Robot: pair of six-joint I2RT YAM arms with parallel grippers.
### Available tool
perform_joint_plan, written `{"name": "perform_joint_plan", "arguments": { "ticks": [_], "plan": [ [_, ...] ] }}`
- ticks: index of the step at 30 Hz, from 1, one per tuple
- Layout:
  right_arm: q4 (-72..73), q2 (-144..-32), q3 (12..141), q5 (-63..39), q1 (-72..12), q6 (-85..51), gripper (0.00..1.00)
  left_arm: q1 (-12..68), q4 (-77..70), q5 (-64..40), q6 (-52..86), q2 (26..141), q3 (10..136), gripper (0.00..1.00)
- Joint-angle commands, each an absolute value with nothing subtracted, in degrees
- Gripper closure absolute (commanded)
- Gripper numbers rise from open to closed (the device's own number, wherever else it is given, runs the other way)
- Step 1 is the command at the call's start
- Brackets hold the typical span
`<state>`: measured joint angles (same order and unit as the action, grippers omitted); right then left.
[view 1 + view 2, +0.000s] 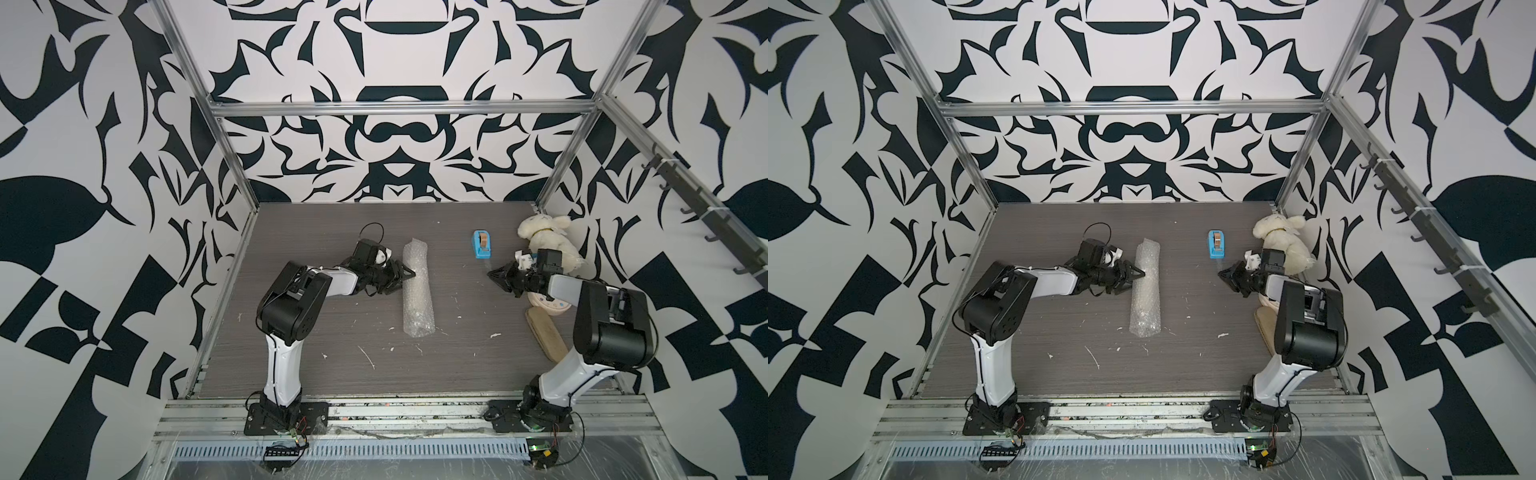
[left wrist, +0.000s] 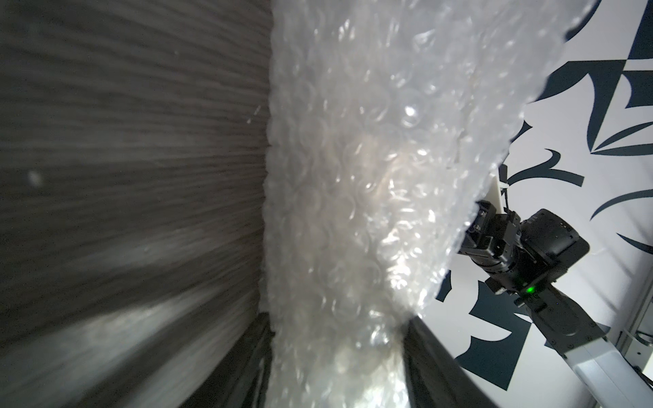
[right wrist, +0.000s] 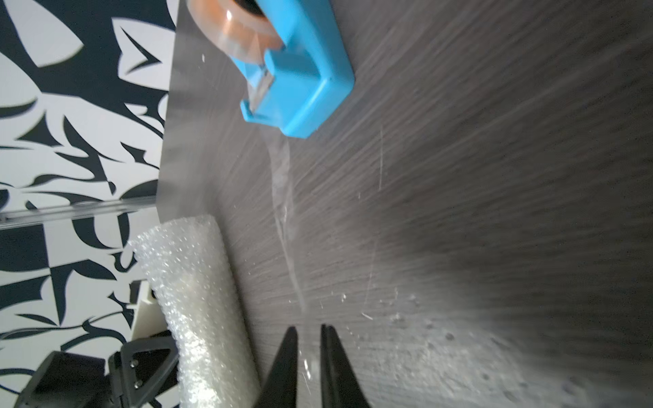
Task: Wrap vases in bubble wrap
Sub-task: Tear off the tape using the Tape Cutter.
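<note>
The rolling part looks done. The bubble wrap lies on the tabletop as a long closed tube, with no loose flat sheet in either top view. The vase stands nowhere in the open. The left wrist view shows only a cream tinge through the bubbles, so I judge it to be inside the roll, close in front of the left hand.

That hand grips the tube from the side. In the left wrist view its two dark fingers flank the wrap, with the plastic pressed between them, which holds the roll closed.

What is left is sealing it. The right hand is well apart from the roll, with the blue tape dispenser just ahead of its fingertips. A thin clear strand of tape runs from the dispenser's cutter down into the gap between the jaws. The jaws stand only narrowly apart. I cannot tell whether the strand is pinched or only lies between them.

No tape shows on the roll itself, and the tube's ends look open rather than folded. By my reading, the tape is not yet cut, carried across or pressed over the seam while the left hand holds on.
</note>
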<state>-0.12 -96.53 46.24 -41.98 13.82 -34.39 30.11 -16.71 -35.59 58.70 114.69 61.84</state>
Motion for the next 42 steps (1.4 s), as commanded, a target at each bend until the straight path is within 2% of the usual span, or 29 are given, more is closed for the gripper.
{"name": "perform_joint_plan", "arguments": {
  "ticks": [1, 10, 13, 21, 30, 42],
  "plan": [
    [-5.05, -93.97, 44.64, -39.59, 13.92, -31.76, 0.76, 30.02, -9.50, -32.23, 58.10, 115.39, 59.69, 0.40],
    [-10.82, -84.40, 41.18, -32.11, 16.53, -27.00, 0.74, 30.04, -9.14, -32.44, 57.83, 115.49, 60.27, 0.40],
    [-10.65, -83.21, 41.92, -31.71, 16.60, -24.71, 0.69, 30.05, -9.05, -32.56, 57.83, 115.90, 60.61, 0.40],
    [4.85, -95.98, 47.36, -38.20, 16.56, -24.58, 0.54, 29.99, -8.74, -32.27, 57.83, 116.34, 61.00, 0.40],
    [19.59, -111.78, 55.26, -46.46, 16.02, -33.66, 0.53, 30.05, -8.17, -31.82, 58.01, 116.17, 61.00, 0.40],
    [19.24, -114.75, 58.49, -49.86, 14.33, -35.30, 0.56, 30.00, -7.69, -31.46, 58.27, 116.88, 61.52, 0.40]
  ]
}}
